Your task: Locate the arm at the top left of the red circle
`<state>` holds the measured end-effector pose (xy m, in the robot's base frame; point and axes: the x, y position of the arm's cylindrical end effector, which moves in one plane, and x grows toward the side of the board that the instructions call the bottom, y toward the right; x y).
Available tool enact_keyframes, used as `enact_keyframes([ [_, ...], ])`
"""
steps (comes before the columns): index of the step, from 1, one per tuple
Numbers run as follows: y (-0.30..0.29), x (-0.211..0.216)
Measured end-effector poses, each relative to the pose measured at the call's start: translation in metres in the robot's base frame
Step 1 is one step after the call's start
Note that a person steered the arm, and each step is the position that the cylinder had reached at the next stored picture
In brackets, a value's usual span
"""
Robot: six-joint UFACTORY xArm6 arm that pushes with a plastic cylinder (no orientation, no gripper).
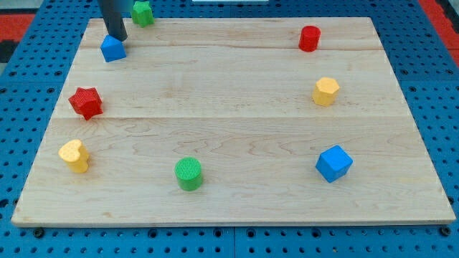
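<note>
Nearest the view's bottom edge: green cylinder (pixel 188 174), upright, ribbed round face up, with bare wooden board (pixel 237 208) on every side. To the view's right of it, well apart: blue cube (pixel 334 163), turned corner-on. To the view's left, close to the board's left edge: yellow heart (pixel 74 155).

Further up, on the left: red star (pixel 86 102), near the left edge. Opposite it, on the right: yellow hexagon (pixel 325 92). Between these two, wide open wood across the middle.

Further still, top right: red cylinder (pixel 309 39), the round red block of the task. Stands upright, long axis vertical, round face up; being round, points no particular way. Sits close to the board's top edge, well inside the right edge, with the yellow hexagon below it as nearest neighbour. Open wood to its left and upper left, though only a narrow strip between it and the top edge.

Top left: blue block (pixel 112 49), shape hard to make out, perhaps a wedge. Just above it, touching or nearly so: my tip (pixel 118 39). Ends in a bare dark rod, no pincer, nothing clasped. Stands about two thirds of the board's width away from the red cylinder. Beyond, at the very top edge: green block (pixel 143 13), shape unclear, just right of the rod.
</note>
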<state>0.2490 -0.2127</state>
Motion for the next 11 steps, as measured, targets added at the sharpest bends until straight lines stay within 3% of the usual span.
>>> enact_keyframes([
  [2, 0.000, 0.046],
  [4, 0.026, 0.028],
  [6, 0.125, -0.001],
  [7, 0.221, -0.004],
  [8, 0.295, -0.055],
  [9, 0.310, -0.055],
  [11, 0.452, -0.042],
])
